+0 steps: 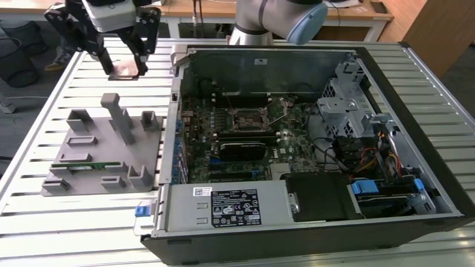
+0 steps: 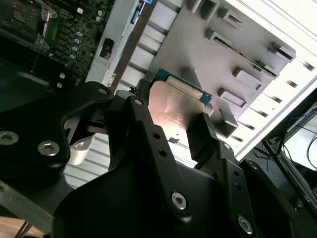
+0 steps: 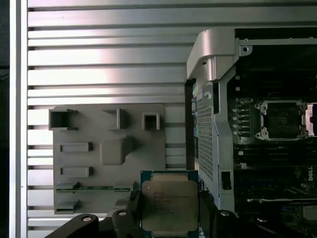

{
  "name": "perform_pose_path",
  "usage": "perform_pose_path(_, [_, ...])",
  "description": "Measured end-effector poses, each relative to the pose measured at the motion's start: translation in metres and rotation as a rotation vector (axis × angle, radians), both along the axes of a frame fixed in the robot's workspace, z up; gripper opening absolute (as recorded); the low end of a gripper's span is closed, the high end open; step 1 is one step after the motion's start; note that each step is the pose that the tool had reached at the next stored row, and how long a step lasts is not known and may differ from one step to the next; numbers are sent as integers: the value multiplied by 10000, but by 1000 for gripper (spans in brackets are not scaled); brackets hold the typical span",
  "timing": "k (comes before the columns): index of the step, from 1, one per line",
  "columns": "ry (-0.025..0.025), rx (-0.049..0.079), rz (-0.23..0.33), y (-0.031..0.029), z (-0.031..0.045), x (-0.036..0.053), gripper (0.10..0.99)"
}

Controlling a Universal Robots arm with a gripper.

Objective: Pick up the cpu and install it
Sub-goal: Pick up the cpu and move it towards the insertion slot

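- Above the slatted table [image 1: 74, 222], past the far end of the grey fixture plate [image 1: 82, 161] on the exterior view's left, the gripper [image 1: 123, 65] hangs with its jaws pinching the cpu [image 1: 128, 72] by two opposite edges.
- In the first wrist view the chip sits flat between the jaws, silvery lid toward the camera and green border showing. It looks lifted clear of the plate rather than resting on it.
- The step in hand reads as the carry to the socket [image 1: 252, 117], which lies well apart inside the open computer case [image 1: 445, 183].
- To do it well: hold the chip level, grip the edges only and without extra squeeze, and match its corners to the socket (the contacts there are likely delicate).
- The socket's frame appears open, a thin lever [image 1: 286, 108] raised beside it.
- In the way: the plate's upright posts [image 1: 119, 117] and the case's side wall between gripper and socket.
- Nearby: a green memory stick [image 1: 85, 165] on the plate, and a drive cage [image 1: 345, 105] with cables [image 1: 371, 161] at the exterior view's right.
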State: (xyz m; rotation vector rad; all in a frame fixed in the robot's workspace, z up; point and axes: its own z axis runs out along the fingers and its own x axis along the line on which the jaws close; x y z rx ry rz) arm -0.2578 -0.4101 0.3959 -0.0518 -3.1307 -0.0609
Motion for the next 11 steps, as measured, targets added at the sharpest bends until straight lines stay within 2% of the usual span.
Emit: perform_pose_path(11, [3, 0, -1, 0, -4, 500, 545])
